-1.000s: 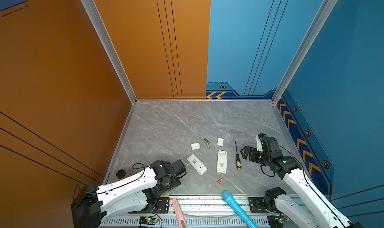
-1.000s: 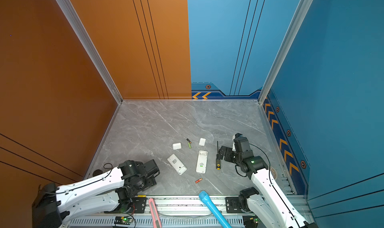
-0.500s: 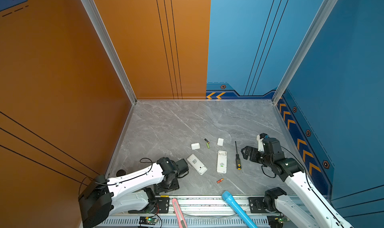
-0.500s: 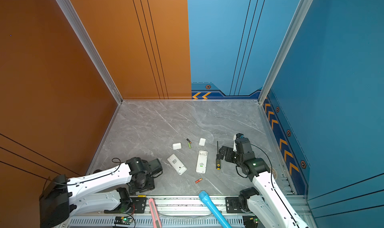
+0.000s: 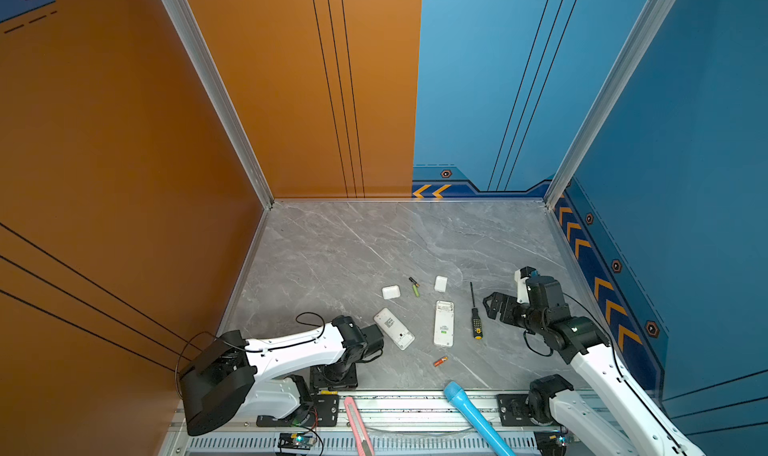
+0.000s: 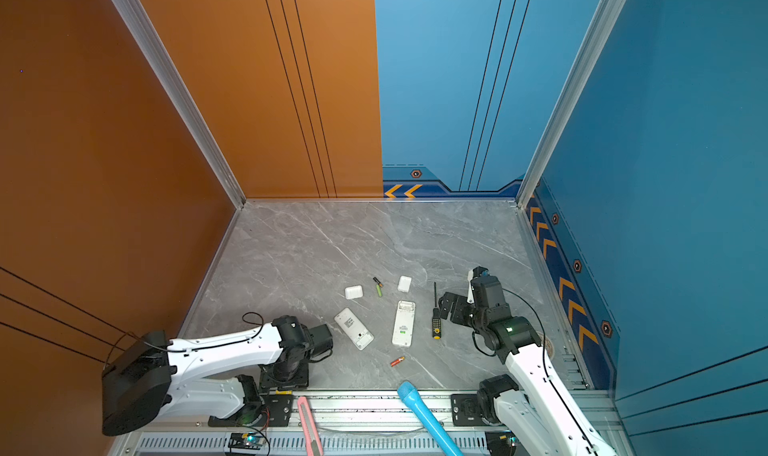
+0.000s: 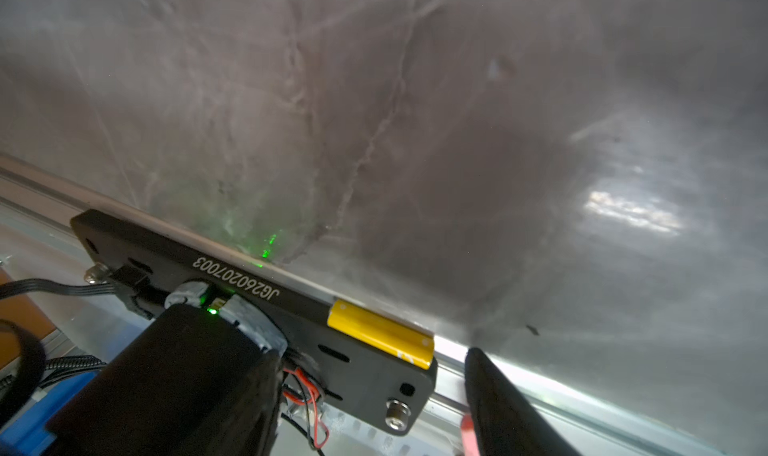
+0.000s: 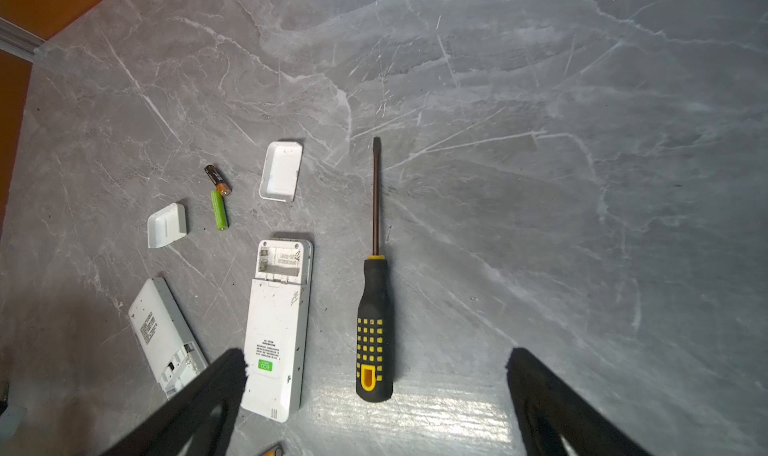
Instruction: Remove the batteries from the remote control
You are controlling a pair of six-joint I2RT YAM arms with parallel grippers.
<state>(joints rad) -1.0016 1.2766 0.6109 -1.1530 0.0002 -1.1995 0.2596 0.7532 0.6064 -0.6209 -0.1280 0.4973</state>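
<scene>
On the marble tabletop [image 5: 353, 246], a green battery [image 8: 219, 210] and a black battery [image 8: 217, 179] lie end to end beyond the remote [image 8: 278, 329], well ahead of the right gripper [image 8: 377, 356], jaws wide and empty (screwdriver [image 8: 374, 308] nearer). The red-orange battery [image 5: 440, 361] lies apart; the left gripper [image 5: 329, 388] is tucked low, and its jaws are partly closed but still well apart.

left gripper [image 7: 373, 354] tucked low, jaws apart; right gripper [image 8: 376, 356] hovers, jaws wide
</scene>
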